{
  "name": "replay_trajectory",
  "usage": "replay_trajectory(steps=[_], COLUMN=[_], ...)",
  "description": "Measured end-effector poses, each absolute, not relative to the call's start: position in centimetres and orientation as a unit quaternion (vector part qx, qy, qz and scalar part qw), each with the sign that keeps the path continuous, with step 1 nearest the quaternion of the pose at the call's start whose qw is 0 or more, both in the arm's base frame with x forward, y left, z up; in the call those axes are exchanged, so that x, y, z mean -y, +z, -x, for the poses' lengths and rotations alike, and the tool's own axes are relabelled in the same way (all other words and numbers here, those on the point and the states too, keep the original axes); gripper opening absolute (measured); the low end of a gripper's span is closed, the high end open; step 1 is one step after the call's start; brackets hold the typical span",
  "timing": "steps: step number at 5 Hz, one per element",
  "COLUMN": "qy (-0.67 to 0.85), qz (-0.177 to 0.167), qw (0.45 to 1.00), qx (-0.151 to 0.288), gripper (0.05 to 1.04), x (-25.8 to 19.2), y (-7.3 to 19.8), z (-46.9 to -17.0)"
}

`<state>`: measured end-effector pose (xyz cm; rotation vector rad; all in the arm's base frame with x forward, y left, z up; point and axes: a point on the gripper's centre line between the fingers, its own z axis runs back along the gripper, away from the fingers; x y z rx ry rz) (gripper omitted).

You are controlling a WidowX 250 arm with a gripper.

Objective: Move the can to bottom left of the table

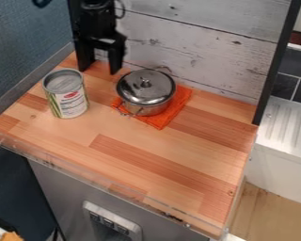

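The black gripper [100, 68] hangs at the upper left over the back edge of the wooden table [146, 167]. Its two fingers point down and stand wide apart, with nothing held between them. In front of it and slightly to the left, the can [68, 96] stands upright on the left part of the table. The can has a silver lid and a white and green label with a red patch. Gripper and can are apart.
Right of the can, a lidded metal pot [145, 92] sits on an orange cloth [169, 113]. A whitewashed board wall [197, 47] rises behind the table. A low clear rim [84, 172] runs along the front edge.
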<state>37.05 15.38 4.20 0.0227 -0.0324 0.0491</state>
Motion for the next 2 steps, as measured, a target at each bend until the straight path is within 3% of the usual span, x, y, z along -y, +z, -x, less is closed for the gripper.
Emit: replay_trajectory(steps=[2], qy=[0.01], qz=[0.002], qw=[1.0], qx=[-0.017], gripper=[1.001], x=[-15.9], y=[2.2], z=[-34.8])
